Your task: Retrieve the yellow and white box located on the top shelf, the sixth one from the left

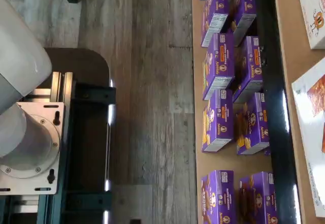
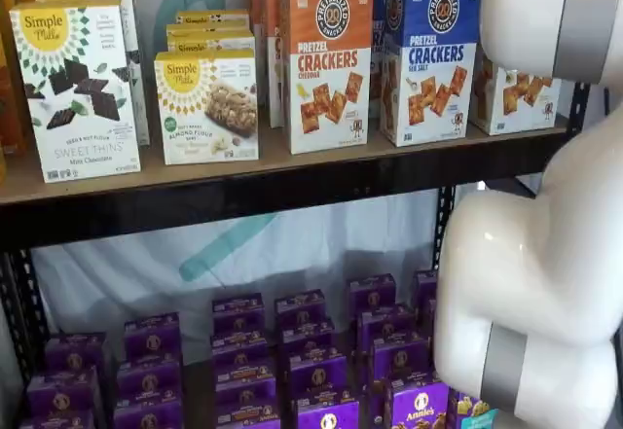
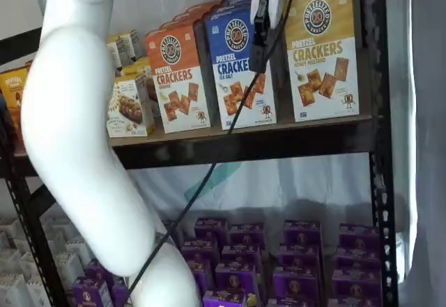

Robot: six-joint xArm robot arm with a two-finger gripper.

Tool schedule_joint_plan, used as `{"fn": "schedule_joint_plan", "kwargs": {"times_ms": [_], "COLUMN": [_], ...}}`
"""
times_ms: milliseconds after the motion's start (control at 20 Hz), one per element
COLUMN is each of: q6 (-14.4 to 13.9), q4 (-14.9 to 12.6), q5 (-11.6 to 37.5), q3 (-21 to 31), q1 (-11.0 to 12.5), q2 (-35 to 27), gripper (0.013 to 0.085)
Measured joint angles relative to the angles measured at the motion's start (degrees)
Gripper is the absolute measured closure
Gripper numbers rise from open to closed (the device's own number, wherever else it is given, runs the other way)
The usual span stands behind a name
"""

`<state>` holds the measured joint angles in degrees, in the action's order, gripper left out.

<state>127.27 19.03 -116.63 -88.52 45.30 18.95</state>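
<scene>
The yellow and white box (image 3: 322, 56) stands at the right end of the top shelf (image 3: 279, 131), yellow above with a round dark logo, white below with crackers. In a shelf view only its white lower part (image 2: 511, 98) shows behind the arm. My gripper (image 3: 258, 56) hangs from above in front of the blue-topped box, just left of the yellow and white box. Only one black finger shows, with a cable beside it, so I cannot tell whether it is open. It holds nothing that I can see.
An orange-topped Pretzel Crackers box (image 2: 326, 59), a blue-topped one (image 2: 428, 54) and Simple Mills boxes (image 2: 73, 89) fill the top shelf. Purple boxes (image 2: 311, 361) fill the lower shelf and show in the wrist view (image 1: 218, 66). The white arm (image 2: 526, 283) hides the shelf's right side.
</scene>
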Motion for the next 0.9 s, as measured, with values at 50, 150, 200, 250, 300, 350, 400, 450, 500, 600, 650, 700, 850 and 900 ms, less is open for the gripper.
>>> {"fn": "schedule_joint_plan", "kwargs": {"times_ms": [50,150,200,250,300,350,400,450,500,600,650,700,850,900], "q6": [0.0,-0.6,-0.8,-1.0,-1.3,-1.4,-1.4,-1.5,-1.4,-1.3,-1.3,-1.2,-0.9,-0.8], "q4": [-1.0,-8.3,-9.1,-9.4,-9.4,-9.2,-9.0,-8.1,-7.4,-5.3,-4.6,-3.8,-1.4,-0.7], "q5": [0.2,2.7,3.3,3.6,3.9,4.2,4.4,4.9,5.4,6.2,6.2,6.2,5.6,5.3], "q3": [0.1,2.7,3.5,4.2,5.1,5.7,5.9,6.6,7.1,7.6,7.4,7.0,4.6,3.6], "q1": [-0.5,-4.8,-5.4,-5.6,-5.9,-6.0,-6.0,-5.7,-5.4,-4.5,-4.1,-3.7,-2.1,-1.6], "q2": [0.1,2.2,2.7,3.1,3.7,4.0,4.2,4.6,4.9,5.3,5.2,5.0,3.5,3.0], "gripper": [0.0130,0.0130,0.0130,0.0130,0.0130,0.0130,0.0130,0.0130,0.0130,0.0130,0.0130,0.0130,0.0130,0.0130]}}
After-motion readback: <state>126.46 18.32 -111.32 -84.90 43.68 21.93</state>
